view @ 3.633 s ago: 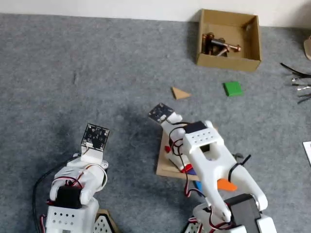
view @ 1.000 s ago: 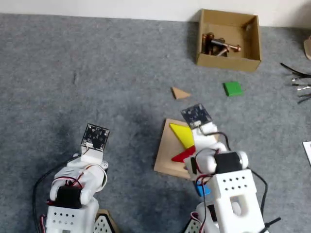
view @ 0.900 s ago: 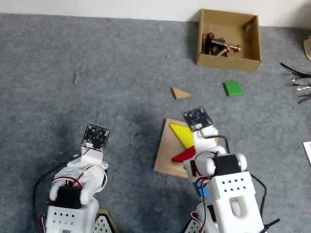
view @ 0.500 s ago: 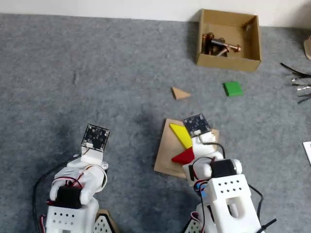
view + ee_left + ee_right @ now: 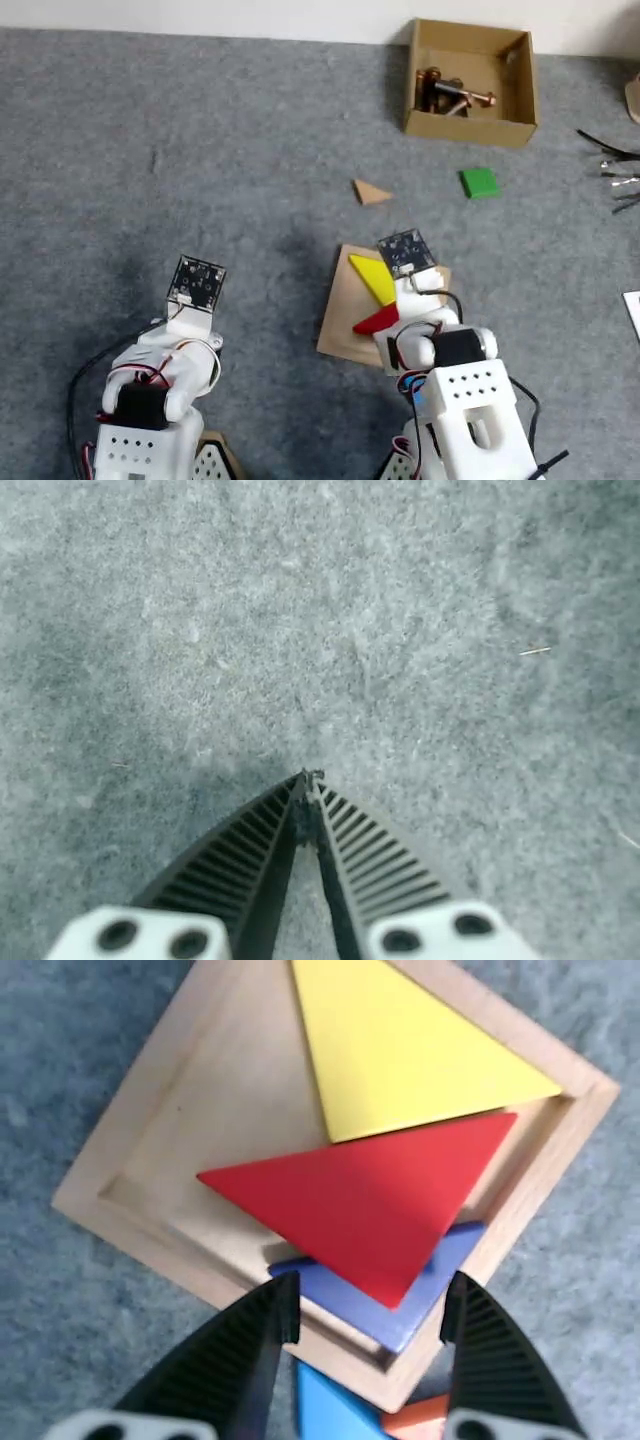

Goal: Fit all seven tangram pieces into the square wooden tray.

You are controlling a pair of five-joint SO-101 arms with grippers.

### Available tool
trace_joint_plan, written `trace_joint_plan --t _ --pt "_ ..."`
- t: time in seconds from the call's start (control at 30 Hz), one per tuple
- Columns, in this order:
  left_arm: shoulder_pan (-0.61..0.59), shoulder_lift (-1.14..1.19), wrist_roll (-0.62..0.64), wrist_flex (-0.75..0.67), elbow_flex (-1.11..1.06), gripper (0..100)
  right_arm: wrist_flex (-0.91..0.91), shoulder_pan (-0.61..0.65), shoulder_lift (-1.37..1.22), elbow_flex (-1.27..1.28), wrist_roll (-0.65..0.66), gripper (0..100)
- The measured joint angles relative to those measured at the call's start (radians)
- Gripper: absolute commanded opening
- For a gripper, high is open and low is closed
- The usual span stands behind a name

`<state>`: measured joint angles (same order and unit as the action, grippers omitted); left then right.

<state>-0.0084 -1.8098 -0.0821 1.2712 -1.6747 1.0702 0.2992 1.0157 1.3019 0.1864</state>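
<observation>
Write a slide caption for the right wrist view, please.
Open end effector over the wooden tray: yellow triangle, red triangle lying atop a dark blue piece.

Square wooden tray (image 5: pixel 338 315): near corner and right side hidden under right arm (image 5: pixel 455 385) in high view.
Violet-blue flat piece (image 5: pixel 425 1300): partly covered by red triangle (image 5: pixel 365 1205), shape unclear.
Light blue piece (image 5: pixel 322 1405), orange piece (image 5: pixel 412 1420) just outside tray rim: cut off by picture edge, shapes cannot be told.
Yellow triangle (image 5: pixel 400 1050): one corner cut off.
Copper-coloured metal parts (image 5: pixel 452 92) in cardboard box (image 5: pixel 468 125): too small to identify.
Black cables (image 5: pixel 610 160): cut off at high view's right edge.
</observation>
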Motion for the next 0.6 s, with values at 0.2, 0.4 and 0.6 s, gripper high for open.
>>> trace_joint_plan --t 0.2,0.4,0.6 --pt "0.0 0.0 0.0 0.0 0.0 1 0.0 0.018 0.0 0.015 -0.103 21.7" --pt "0.0 0.0 0.0 0.0 0.0 1 -0.003 0.02 0.0 0.015 -0.239 21.7" --pt "0.0 0.0 0.0 0.0 0.0 1 -0.023 0.02 0.002 0.04 -0.339 21.7"
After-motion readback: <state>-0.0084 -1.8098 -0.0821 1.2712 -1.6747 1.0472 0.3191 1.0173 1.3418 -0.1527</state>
